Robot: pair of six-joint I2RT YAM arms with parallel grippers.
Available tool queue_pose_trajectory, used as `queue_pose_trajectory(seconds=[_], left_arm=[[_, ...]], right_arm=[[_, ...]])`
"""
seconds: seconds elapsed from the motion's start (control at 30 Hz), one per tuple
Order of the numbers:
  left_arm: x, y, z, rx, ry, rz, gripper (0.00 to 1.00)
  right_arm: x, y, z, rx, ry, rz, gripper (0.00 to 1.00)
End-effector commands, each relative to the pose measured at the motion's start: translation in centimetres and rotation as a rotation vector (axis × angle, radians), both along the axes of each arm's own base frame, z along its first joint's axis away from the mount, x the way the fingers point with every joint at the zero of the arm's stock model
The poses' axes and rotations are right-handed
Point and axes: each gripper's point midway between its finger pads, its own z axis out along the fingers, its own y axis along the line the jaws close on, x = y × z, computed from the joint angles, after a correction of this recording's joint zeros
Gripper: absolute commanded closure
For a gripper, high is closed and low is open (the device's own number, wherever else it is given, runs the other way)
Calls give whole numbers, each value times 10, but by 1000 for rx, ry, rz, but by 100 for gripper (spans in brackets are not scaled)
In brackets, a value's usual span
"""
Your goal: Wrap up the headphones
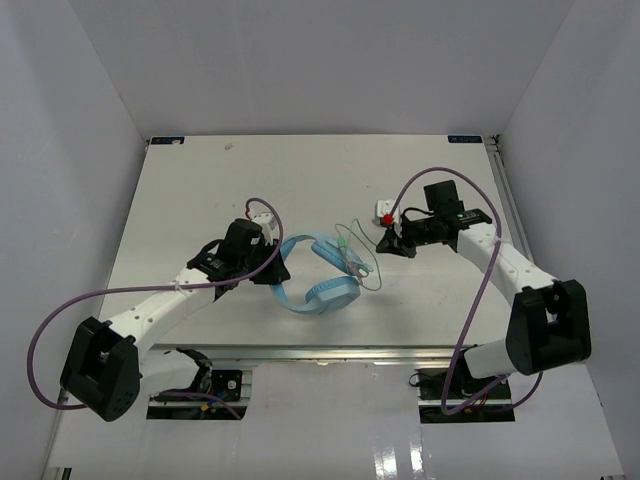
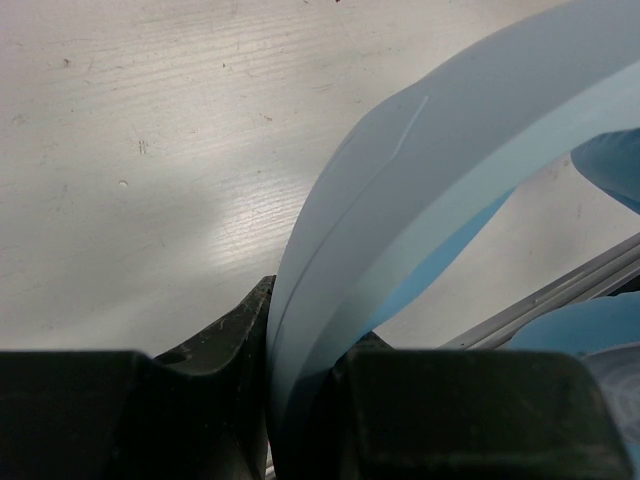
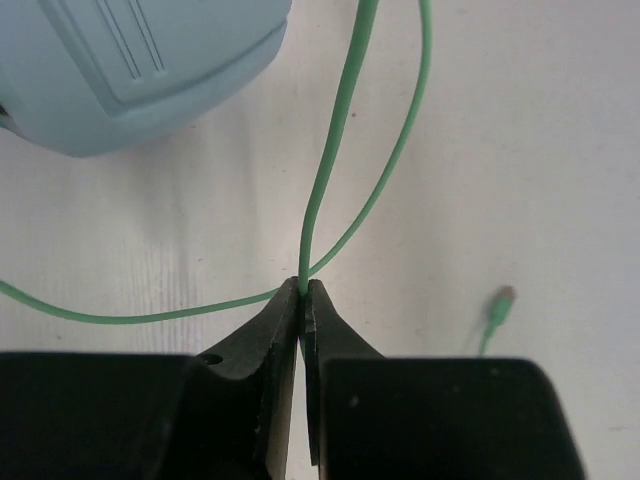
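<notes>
The headphones (image 1: 330,292) were light blue, their cable (image 3: 330,150) green, the table (image 1: 250,170) off-white with faint grain, the left gripper (image 2: 310,330) and right gripper (image 3: 303,290) black.

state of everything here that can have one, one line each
headphones, unwrapped, gripped at the headband
headband, clamped between the left fingers
left gripper, shut on the headband
right gripper, shut on the cable
cable, in loose loops, not wound, pinched at one spot
plug, free, on the table
</notes>
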Motion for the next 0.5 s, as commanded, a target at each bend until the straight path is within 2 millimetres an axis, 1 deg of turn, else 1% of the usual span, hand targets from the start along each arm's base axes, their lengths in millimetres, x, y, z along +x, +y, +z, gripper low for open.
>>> queue_pose_trajectory(seconds=[0.0, 0.17, 0.27, 0.37, 0.47], left_arm=[[11, -17, 37, -145, -84, 8, 100], [28, -18, 43, -169, -101, 60, 100], [48, -20, 52, -196, -116, 101, 100], [69, -21, 65, -232, -132, 150, 100], [86, -25, 83, -287, -151, 185, 100]], right_arm=[[3, -1, 62, 15, -154, 23, 92], [17, -4, 128, -9, -364, 27, 92], [25, -3, 160, -53, -482, 46, 92], [28, -2, 185, -66, -535, 67, 92], [24, 0, 210, -64, -619, 99, 92]])
